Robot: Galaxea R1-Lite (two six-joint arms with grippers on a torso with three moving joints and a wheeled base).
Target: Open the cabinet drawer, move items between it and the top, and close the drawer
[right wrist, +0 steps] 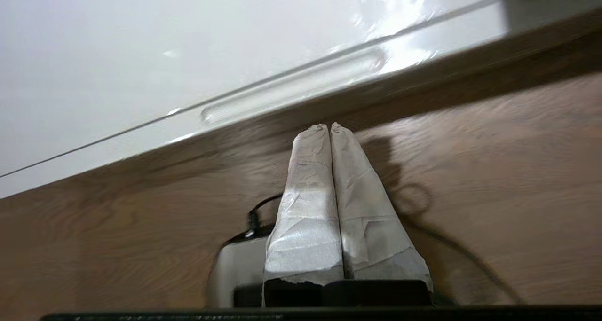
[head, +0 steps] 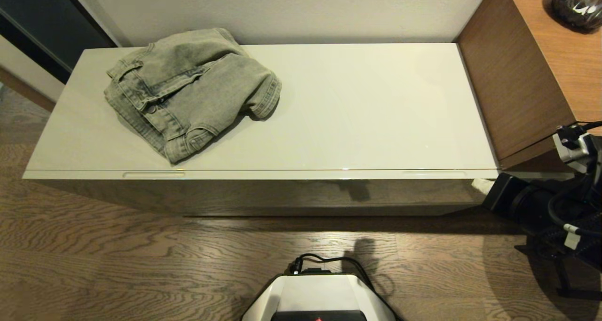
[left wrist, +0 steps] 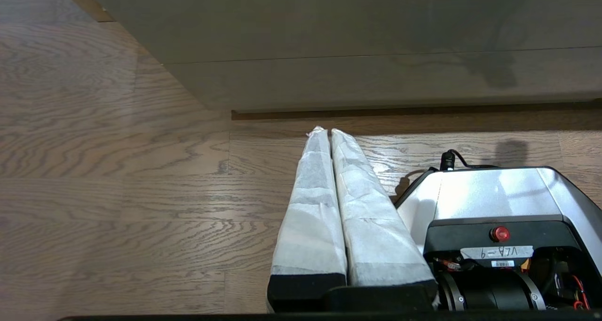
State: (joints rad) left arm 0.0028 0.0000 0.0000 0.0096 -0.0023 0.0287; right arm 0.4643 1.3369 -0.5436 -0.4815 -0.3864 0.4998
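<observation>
The folded grey denim jeans lie on the left part of the glossy cream top. The cabinet drawer is pushed in, flush under the top, with a slim notch at the left and another notch at the right. My right gripper is low at the drawer's right end. It is shut and empty, just below a notch. My left gripper is also shut and empty, low over the floor in front of the cabinet face. The clear packet is out of view.
The brown wood-grain desk stands against the cabinet's right end, with a dark round object on it. My own base sits on the wooden floor in front of the cabinet's middle.
</observation>
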